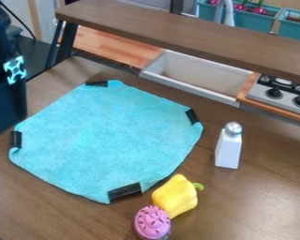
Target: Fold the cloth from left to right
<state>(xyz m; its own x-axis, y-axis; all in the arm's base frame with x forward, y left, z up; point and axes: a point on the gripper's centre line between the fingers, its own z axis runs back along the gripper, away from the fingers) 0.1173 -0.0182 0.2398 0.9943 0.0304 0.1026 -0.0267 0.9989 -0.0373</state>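
Note:
A turquoise cloth [108,138] lies spread out on the brown table, covering much of its left and middle. Black strips mark its top, left, right and bottom corners. Its surface is mostly flat, with slight curling at the left corner and along the edge by the bottom strip. The black robot arm [5,101] stands at the upper left edge of the camera view, beside the cloth's left side.
A yellow pepper [176,196] sits close to the cloth's lower right edge, with a pink-topped cupcake toy [153,222] against it. To the right stands a white shaker [228,147]. Behind are a sink [196,75], a stove [281,93] and a raised brown shelf [190,33].

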